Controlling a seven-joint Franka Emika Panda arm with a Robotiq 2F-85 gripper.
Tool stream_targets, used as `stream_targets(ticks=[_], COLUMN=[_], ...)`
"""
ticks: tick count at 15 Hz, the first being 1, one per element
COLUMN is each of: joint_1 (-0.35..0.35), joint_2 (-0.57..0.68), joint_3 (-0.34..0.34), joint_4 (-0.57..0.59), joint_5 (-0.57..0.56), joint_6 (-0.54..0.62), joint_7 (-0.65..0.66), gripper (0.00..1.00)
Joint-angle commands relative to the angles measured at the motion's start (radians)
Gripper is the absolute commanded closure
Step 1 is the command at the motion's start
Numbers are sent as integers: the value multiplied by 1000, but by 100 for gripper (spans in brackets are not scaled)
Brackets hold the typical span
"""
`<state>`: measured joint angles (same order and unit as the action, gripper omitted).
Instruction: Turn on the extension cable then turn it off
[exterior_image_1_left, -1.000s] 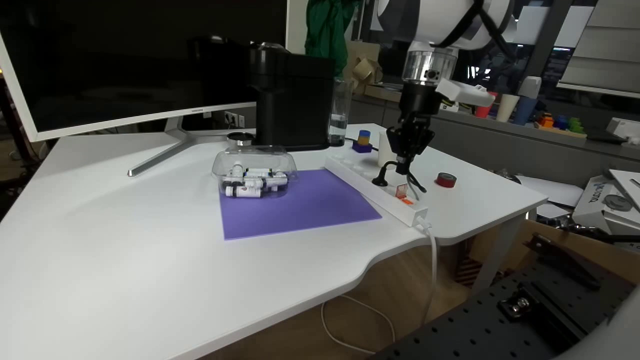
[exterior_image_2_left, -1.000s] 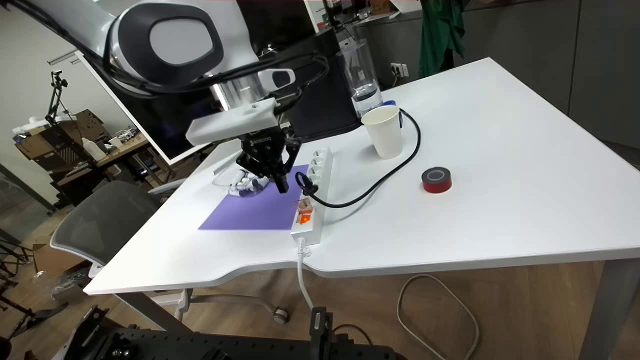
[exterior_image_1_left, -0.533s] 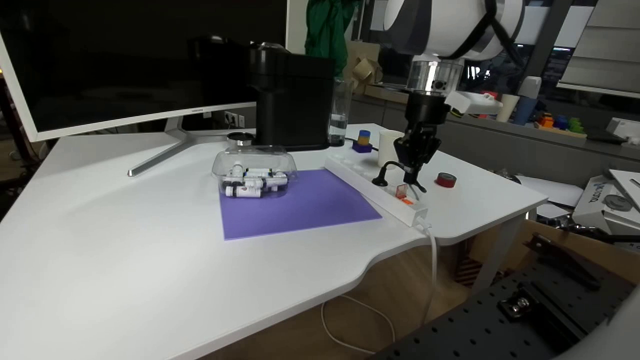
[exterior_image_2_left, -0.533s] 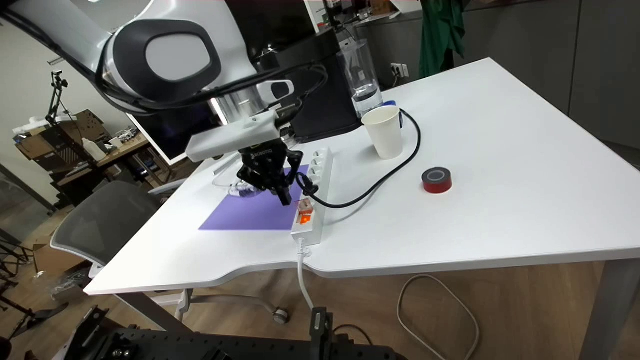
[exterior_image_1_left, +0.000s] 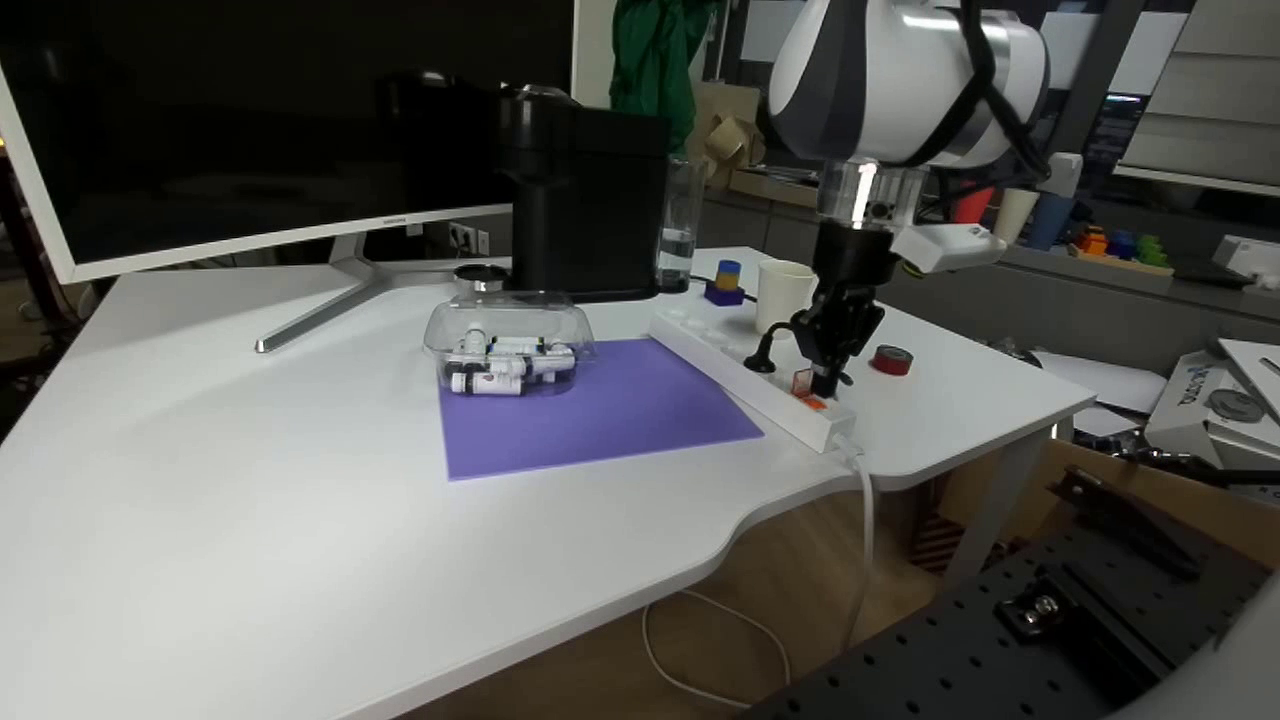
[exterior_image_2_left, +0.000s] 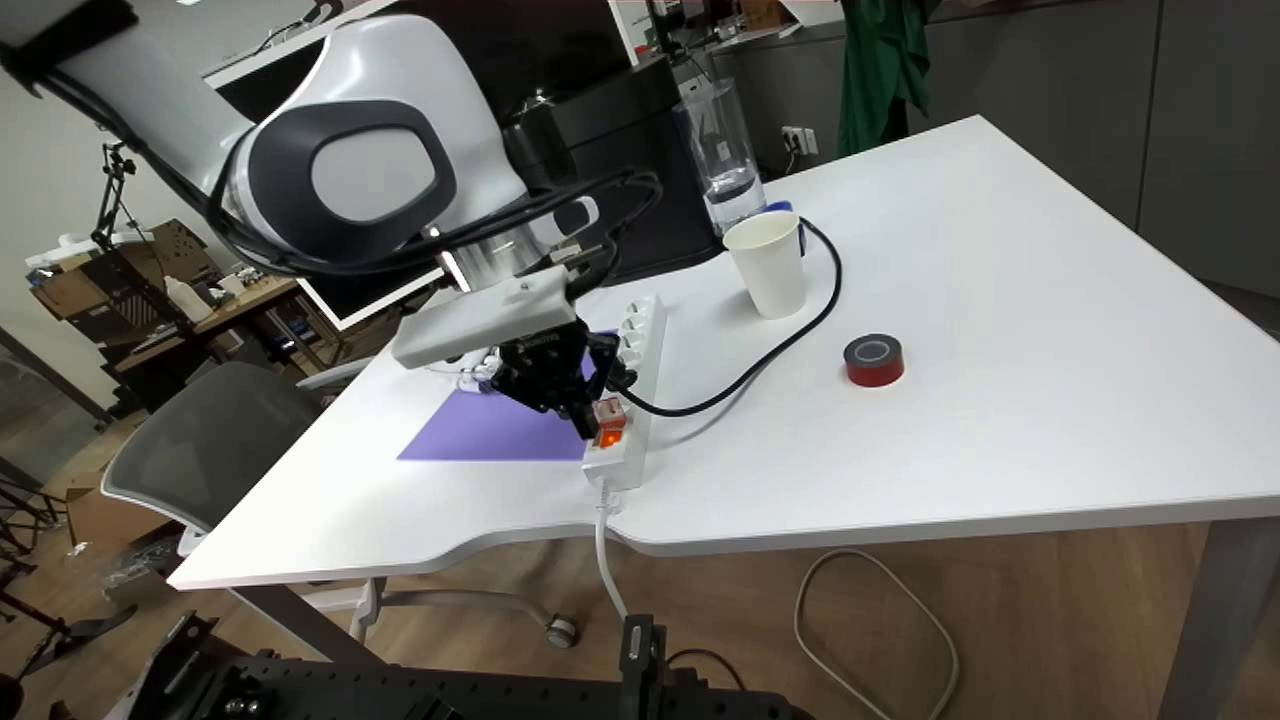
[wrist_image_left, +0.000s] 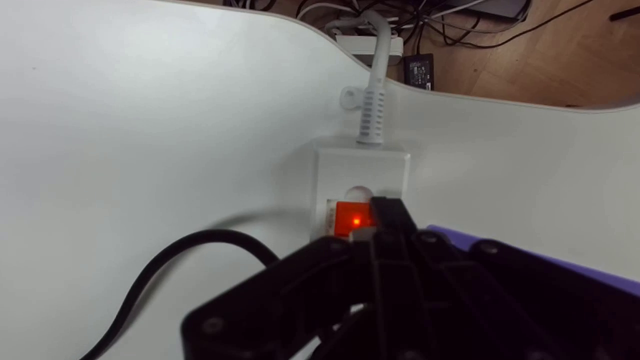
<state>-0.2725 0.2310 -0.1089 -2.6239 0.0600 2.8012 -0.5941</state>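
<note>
Extension cable lies on the counter, long axis running out to the edge where its white cord drops away. Fingers of the hand are pressed together, nothing seen between them, tips low at the cord end. The orange switch, bearing a bright red spot, lies immediately beside the tips, on the side away from the purple mat; contact cannot be confirmed. Slight sideways shift, then downward press, judged necessary. Containers: clear box holding white tubes; tall vessel part-filled with clear liquid; paper cup, contents not determined.
</note>
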Motion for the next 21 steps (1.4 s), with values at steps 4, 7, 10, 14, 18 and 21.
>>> stream_targets(ticks=[4,7,10,14,18,21], joint_1=[-41,-55,-75,-106,-122,-118], joint_2=[63,68,66,72,87,107], joint_3=[44,54,72,104,118,109], joint_4=[9,14,17,28,37,43], joint_5=[-2,1,12,18,12,-2], joint_6=[70,76,78,104,107,108], joint_7=[11,11,-8,-23,-20,-8], gripper=[100,100,100,100,100,100])
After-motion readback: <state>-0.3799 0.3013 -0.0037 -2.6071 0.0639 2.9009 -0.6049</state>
